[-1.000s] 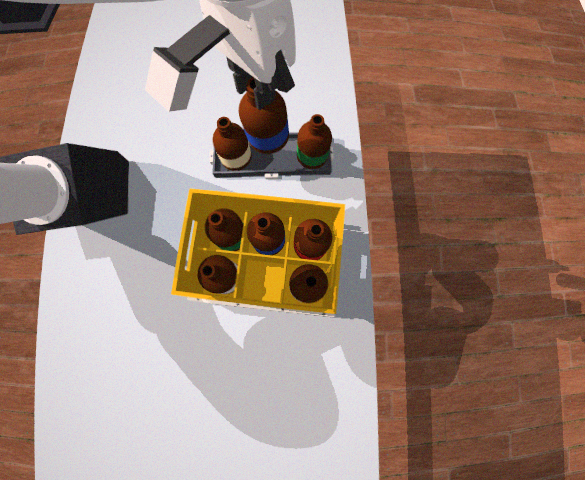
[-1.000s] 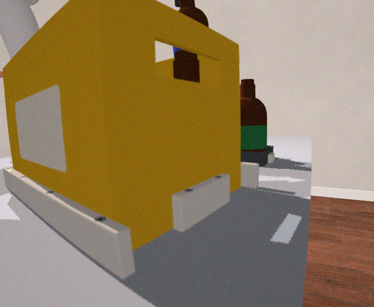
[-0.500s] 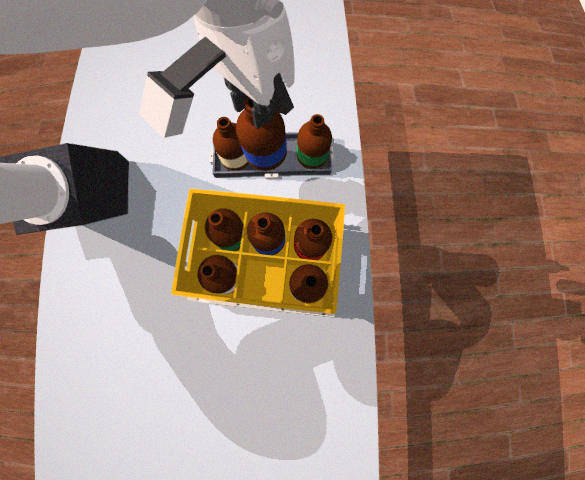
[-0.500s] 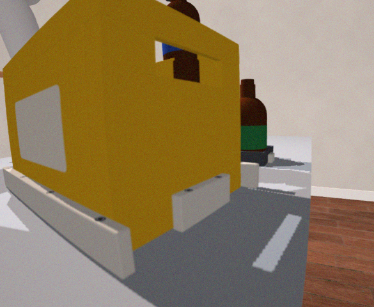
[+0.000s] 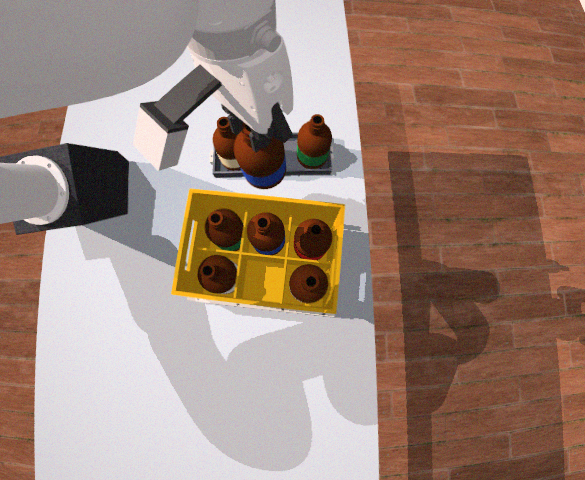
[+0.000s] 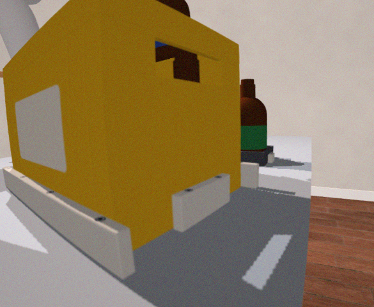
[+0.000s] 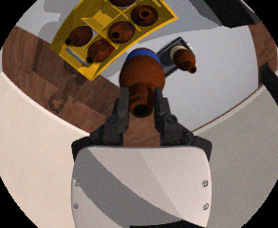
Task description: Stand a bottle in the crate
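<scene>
Gripper (image 5: 261, 135) fingers are clamped on the neck of the blue-banded bottle (image 5: 259, 161), which hangs lifted above the near edge of the tray, between tray and crate, not yet over any cell.

White table (image 5: 127, 392) carries everything. On it the yellow crate (image 5: 184, 242) sits level against pale stop blocks (image 6: 200, 202), apparently undisturbed. Five of its six cells hold upright brown bottles; the empty cell (image 5: 262, 276) is the middle one of the row farther from the tray. Behind the crate, the dark tray (image 5: 308, 169) keeps two bottles standing: the green-banded bottle (image 5: 313, 140) and the cream-banded bottle (image 5: 224, 146).

By my judgement, the pick is done and the carry is under way. What remains: travel over the crate's first row to the empty cell, lower the bottle in upright, release, and withdraw without nudging neighbours.
</scene>
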